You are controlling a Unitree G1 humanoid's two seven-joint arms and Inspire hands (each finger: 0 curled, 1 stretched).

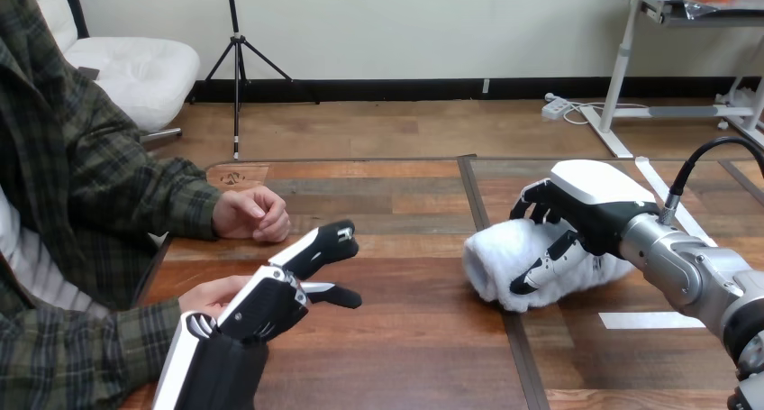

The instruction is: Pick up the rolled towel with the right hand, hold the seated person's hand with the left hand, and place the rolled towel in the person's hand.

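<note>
In the head view, the rolled towel (pixel 513 264) lies on the wooden bench (pixel 405 347), to the right of the middle. The right hand (pixel 586 214) is on top of it, with fingers and thumb curled around the white roll, so it is grasping the towel. At the near left, the left hand (pixel 286 288) is released, its fingers straight and pointing to the right. The person's near hand (pixel 209 296) is just behind it; I cannot tell if they touch. The person's far hand (pixel 252 215) rests on the bench, loosely closed.
</note>
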